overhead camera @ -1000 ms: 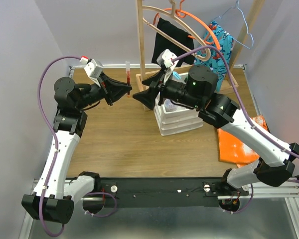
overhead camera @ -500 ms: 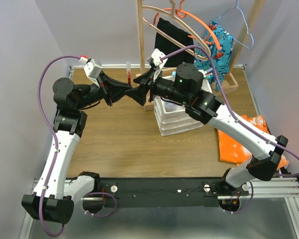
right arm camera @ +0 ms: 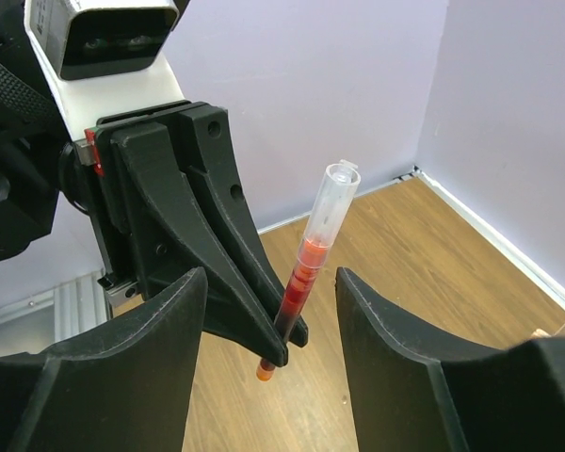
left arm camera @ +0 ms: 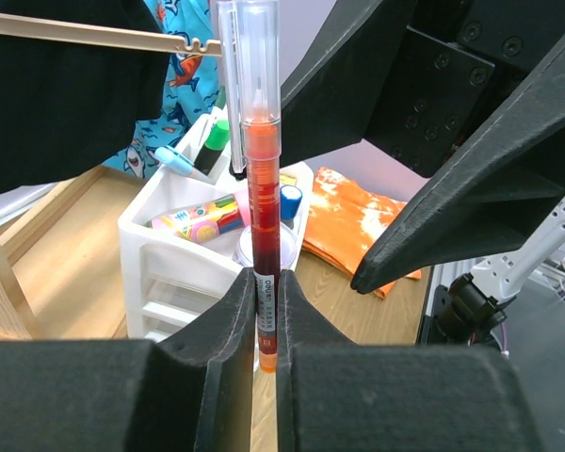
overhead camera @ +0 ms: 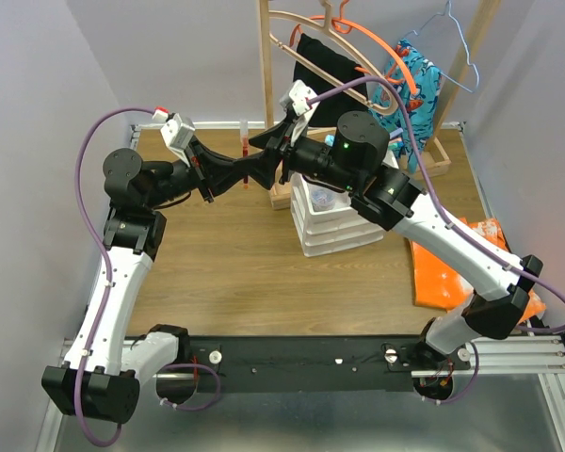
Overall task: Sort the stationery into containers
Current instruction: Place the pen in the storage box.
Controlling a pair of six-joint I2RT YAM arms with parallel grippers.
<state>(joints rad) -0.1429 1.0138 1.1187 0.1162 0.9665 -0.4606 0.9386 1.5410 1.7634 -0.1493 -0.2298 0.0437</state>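
My left gripper point(overhead camera: 246, 169) is shut on a red pen point(left arm camera: 263, 188) with a clear cap and holds it upright above the table, near its lower end. The pen also shows in the right wrist view point(right arm camera: 309, 264) and in the top view point(overhead camera: 242, 139). My right gripper point(overhead camera: 262, 162) is open, its fingers point(right arm camera: 395, 358) on either side of the pen, apart from it. The white drawer organiser point(overhead camera: 334, 226) stands just right of both grippers; its top tray point(left arm camera: 184, 202) holds a green-capped marker point(left arm camera: 212, 146), a light-blue bar point(left arm camera: 174, 160), a pink-capped bottle point(left arm camera: 202, 218) and a blue-capped bottle point(left arm camera: 290, 201).
A wooden hanger rack point(overhead camera: 268, 94) with clothes stands behind the organiser. An orange cloth point(overhead camera: 447, 273) lies on the table at the right. The left arm's wrist camera point(right arm camera: 104, 33) faces my right gripper closely.
My right arm has swung left from over the organiser, and its open fingers now flank the pen. My left gripper has stayed put with the pen.
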